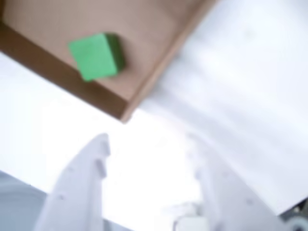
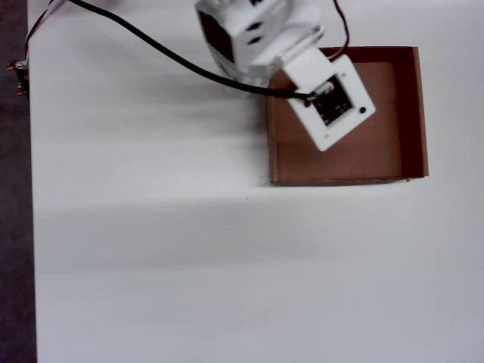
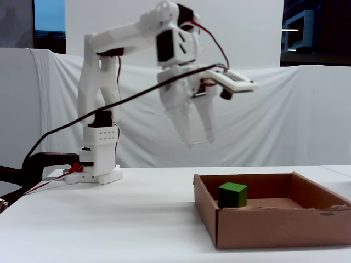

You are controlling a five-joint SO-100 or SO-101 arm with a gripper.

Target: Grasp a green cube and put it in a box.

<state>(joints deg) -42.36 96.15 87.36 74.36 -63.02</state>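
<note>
The green cube [image 1: 96, 55] lies on the floor of the brown cardboard box [image 1: 62, 79], near one corner in the wrist view. From the fixed view, the cube [image 3: 232, 195] sits at the box's [image 3: 279, 227] left end, close to the wall. My white gripper [image 3: 199, 143] hangs open well above the box's left wall, holding nothing. In the wrist view the gripper [image 1: 149, 144] shows two spread fingers over white table, just outside the box corner. In the overhead view the wrist camera mount [image 2: 333, 102] hides the cube, while the box [image 2: 340, 180] lies at the right.
The arm's base [image 3: 98, 164] is clamped at the table's far left in the fixed view. A black cable [image 2: 151, 45] runs from the arm across the white table. The table's left edge [image 2: 30, 227] borders dark floor. White cloth hangs behind.
</note>
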